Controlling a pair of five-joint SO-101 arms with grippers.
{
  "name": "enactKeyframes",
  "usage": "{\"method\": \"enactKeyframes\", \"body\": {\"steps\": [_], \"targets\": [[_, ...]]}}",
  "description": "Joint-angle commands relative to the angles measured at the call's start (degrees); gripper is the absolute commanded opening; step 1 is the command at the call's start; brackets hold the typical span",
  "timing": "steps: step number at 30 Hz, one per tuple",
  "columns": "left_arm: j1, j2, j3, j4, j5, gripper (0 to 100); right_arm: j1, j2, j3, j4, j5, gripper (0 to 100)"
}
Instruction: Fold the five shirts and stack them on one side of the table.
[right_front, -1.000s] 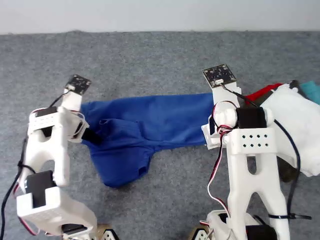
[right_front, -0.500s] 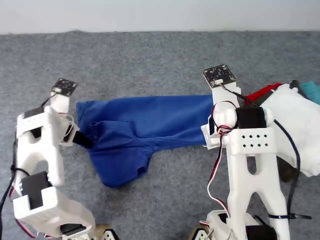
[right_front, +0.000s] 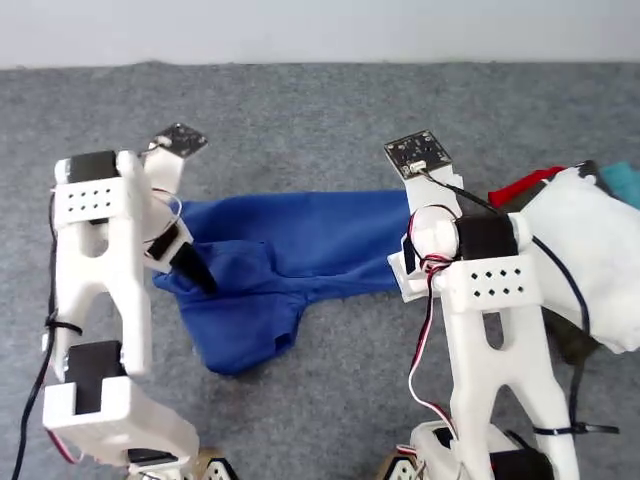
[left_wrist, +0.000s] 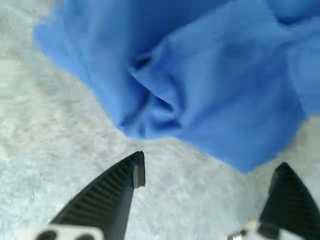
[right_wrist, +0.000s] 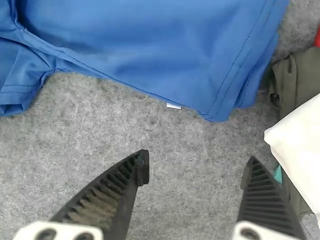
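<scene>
The blue shirt (right_front: 300, 250) lies in the middle of the grey table (right_front: 300, 110), between the two arms. It is not folded: one broad band runs sideways across the table, and a rumpled flap hangs from it toward the near edge on the left arm's side

The left claw (left_wrist: 210, 167) is open, its two dark fingers spread wide with nothing between them. It hangs over the table just beside the bunched, creased edge of the blue shirt at that end, and its wrist view shows a thick fold of cloth right ahead of the fingertips

The right claw (right_wrist: 197, 162) is open too and holds nothing. It hangs over bare table just beside the straight stitched hem of the blue shirt, near the corner at that end, where a small white tag (right_wrist: 173, 105) pokes out from under the hem

At the table's right side is a heap of other shirts: a white shirt (right_front: 590, 260) on top, a red one (right_front: 520, 185) and a teal one (right_front: 622, 180) peeking out behind it, and an olive green one (right_wrist: 290, 80) next to the blue shirt's corner
</scene>
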Motion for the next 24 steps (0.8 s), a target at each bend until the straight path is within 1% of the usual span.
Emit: {"method": "enactKeyframes", "body": {"steps": [1,5,8,11,14,19,24], "targets": [[2.9,-2.29,5.85,2.55,-3.25,38,-0.04,-1.89,-0.26,-0.84,-0.62,30.3],[11.34,-5.71,17.19,1.32,-4.13,38,-0.04,-1.89,-0.26,-1.01,-0.62,30.3],[16.53,-8.26,23.08,-2.81,-4.22,38,-0.04,-1.89,-0.26,-0.92,-0.53,30.3],[20.04,-8.88,27.91,-7.21,-5.1,38,-0.04,-1.89,-0.26,-0.66,-0.53,30.3],[21.36,-8.88,30.99,-9.58,-6.42,38,-0.04,-1.89,-0.26,-0.66,-0.53,30.3],[20.31,-8.88,33.98,-14.68,-6.42,38,-0.04,-1.89,-0.26,-0.66,-0.53,30.3],[20.31,-8.79,38.46,-22.42,-6.42,38,-0.04,-1.89,-0.18,-0.66,-0.53,30.3]]}}
